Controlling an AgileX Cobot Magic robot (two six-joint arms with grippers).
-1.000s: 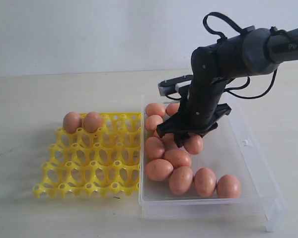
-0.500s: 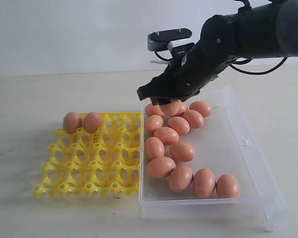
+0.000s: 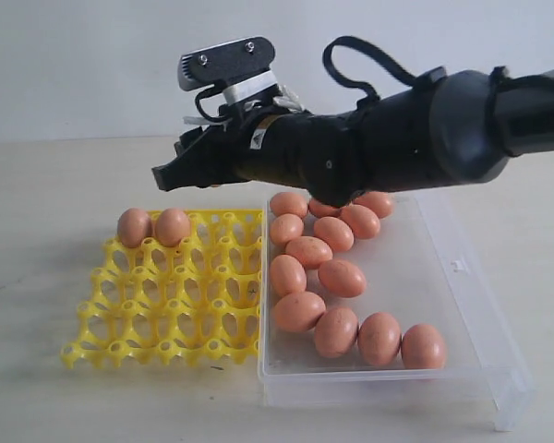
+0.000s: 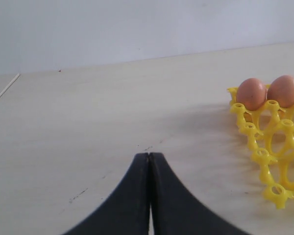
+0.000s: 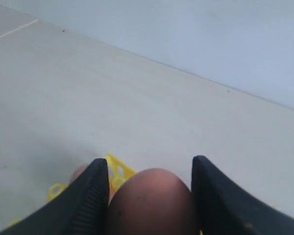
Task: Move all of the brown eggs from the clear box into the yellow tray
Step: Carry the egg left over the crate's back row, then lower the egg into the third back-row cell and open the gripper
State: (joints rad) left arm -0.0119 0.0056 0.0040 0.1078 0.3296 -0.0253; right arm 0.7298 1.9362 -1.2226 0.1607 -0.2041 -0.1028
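The right pincer [image 5: 149, 169] grips one brown egg [image 5: 149, 203] by its sides, above the yellow tray's [image 3: 166, 305] 12 o'clock edge. The shell is probably light, smooth and brittle, so gentle side pressure suits. Other eggs [image 3: 342, 277] lie in the clear box [image 3: 471, 305], at the tray's 3 o'clock.

The exterior camera stands back, slightly above the table [image 3: 55, 185], taking in yellow tray [image 3: 166, 295] and clear box [image 3: 462, 305]. Both wrist cameras look low toward the wall [image 4: 137, 29] (right one lowest); all share the tray
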